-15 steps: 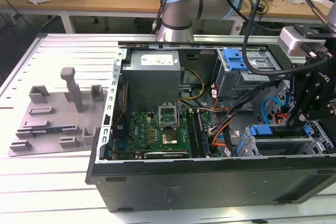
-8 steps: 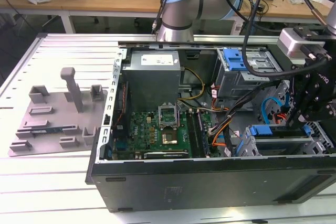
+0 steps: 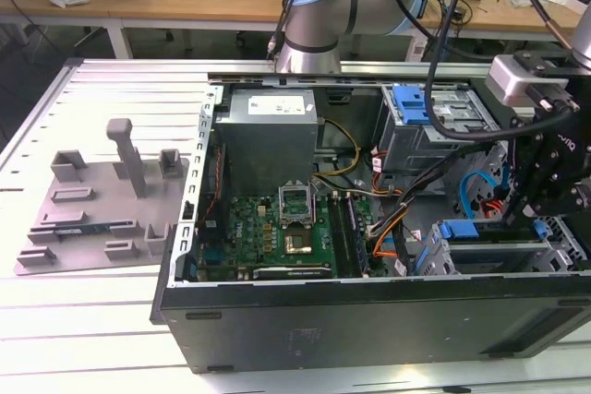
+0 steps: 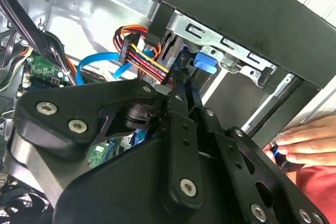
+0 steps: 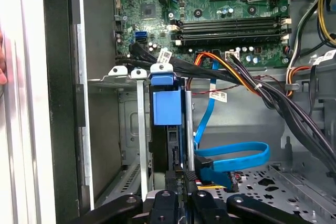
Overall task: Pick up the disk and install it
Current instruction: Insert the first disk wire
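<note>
First wrist view shows the disk (image 5: 167,109) standing edge-on in the drive cage (image 5: 123,77), just ahead of the hand (image 5: 177,195), which grips its near edge. Blue cable (image 5: 231,153) lies beside the hand; it could probably snag.

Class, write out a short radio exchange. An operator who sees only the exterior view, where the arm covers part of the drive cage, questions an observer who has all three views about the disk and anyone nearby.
Operator: The arm hides part of the cage from me. Where is the disk?
Observer: In the first wrist view the disk stands on edge in a slot of the drive cage, directly ahead of the gripper.
Operator: Is anyone close to the computer case?
Observer: Yes. In the second wrist view a person's hand is just outside the black case wall.
</note>
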